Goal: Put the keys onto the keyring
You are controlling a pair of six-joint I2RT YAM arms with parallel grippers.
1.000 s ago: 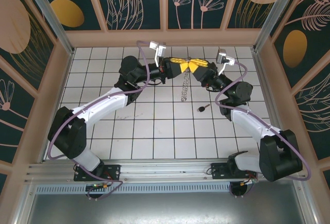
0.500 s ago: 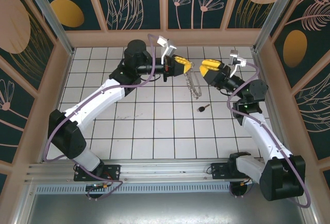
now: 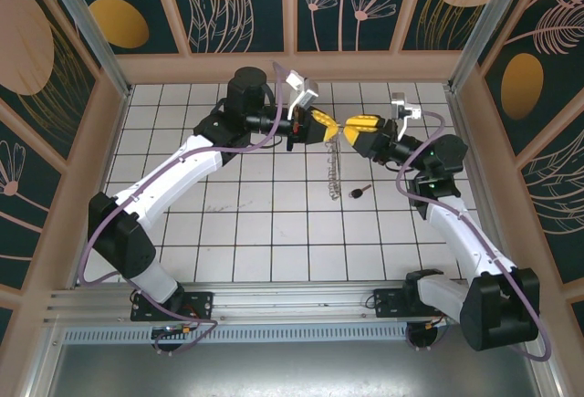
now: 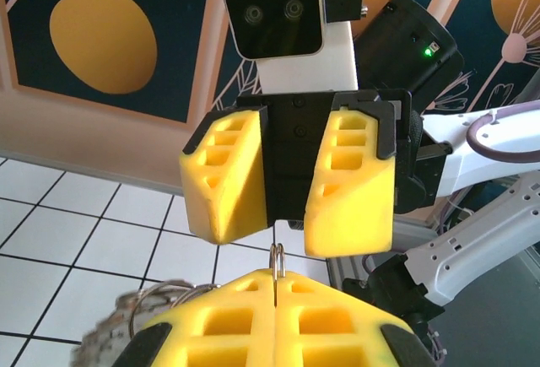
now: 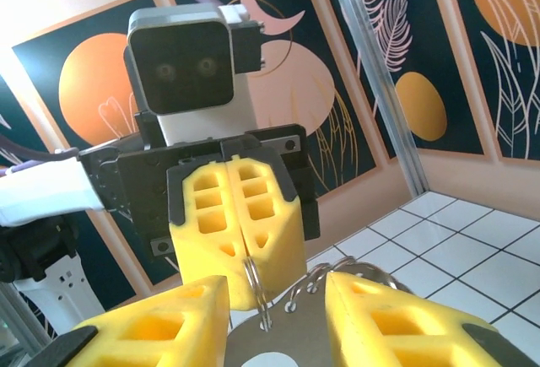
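Keyring (image 3: 333, 167) is dangling above the counter (image 3: 255, 233), with one small ring pinched in the left end effector (image 3: 333, 125), whose fingers are pressing together. The right end effector (image 3: 349, 127) is facing it, fingers standing apart. The key (image 3: 358, 193) is lying on the tiles nearby.
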